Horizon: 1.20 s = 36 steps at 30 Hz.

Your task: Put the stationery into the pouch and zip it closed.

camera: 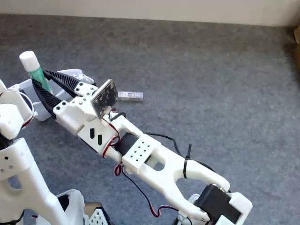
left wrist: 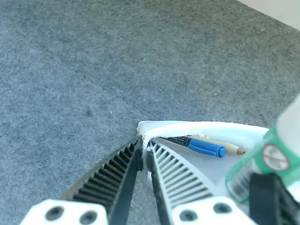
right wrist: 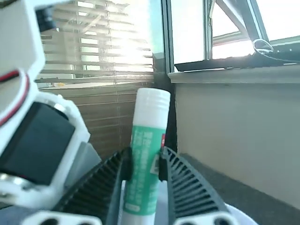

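Grey carpet (camera: 211, 70) is carrying the white pouch (camera: 77, 74) in the high view; the right gripper (camera: 40, 80) is clamping a green glue stick (camera: 33, 65) upright over it. Left wrist view: the left gripper (left wrist: 144, 141) is pinching the pouch (left wrist: 197, 126) rim, with a blue pen (left wrist: 201, 146) lying inside. Right wrist view: the right gripper (right wrist: 143, 161) is squeezing the glue stick (right wrist: 147, 140) at mid-body.

The left arm (camera: 23, 173) and right arm (camera: 173, 180) are white plastic. Their jaws are black and ribbed, fixed to white bases with dark screw holes (left wrist: 88, 217). Behind the right jaws sit a small camera board (camera: 105, 96), two black chevron marks (camera: 96, 134) and a perforated panel (camera: 139, 152). Red and black cables (camera: 111, 143) trail alongside, and farther back come a black tie (camera: 187, 161) and a black motor (camera: 214, 202).
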Each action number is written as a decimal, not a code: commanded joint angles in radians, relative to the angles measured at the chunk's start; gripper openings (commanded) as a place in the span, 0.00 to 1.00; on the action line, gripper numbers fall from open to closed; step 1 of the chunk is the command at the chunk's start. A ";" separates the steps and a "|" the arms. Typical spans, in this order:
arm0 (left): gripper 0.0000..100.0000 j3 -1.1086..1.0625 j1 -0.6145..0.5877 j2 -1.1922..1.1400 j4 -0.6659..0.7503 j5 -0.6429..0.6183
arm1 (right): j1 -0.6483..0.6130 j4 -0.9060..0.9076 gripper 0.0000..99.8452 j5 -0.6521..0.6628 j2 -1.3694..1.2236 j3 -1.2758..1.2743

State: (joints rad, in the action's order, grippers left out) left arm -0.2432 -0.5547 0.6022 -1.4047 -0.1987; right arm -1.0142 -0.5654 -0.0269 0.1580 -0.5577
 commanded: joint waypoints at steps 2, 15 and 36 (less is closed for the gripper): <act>0.01 -0.044 -0.012 -0.015 0.000 -0.006 | -0.013 -0.099 0.00 0.092 0.005 0.008; 0.01 -0.044 -0.012 -0.015 0.000 -0.006 | -0.012 -0.438 0.00 0.288 -0.260 0.012; 0.01 -0.044 -0.012 -0.016 0.000 -0.006 | -0.013 -0.475 0.18 0.288 -0.260 -0.038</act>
State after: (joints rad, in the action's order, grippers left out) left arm -0.2432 -0.5547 0.6022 -1.4047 -0.1987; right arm -1.0219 -1.0257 0.2478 -0.1166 -0.5992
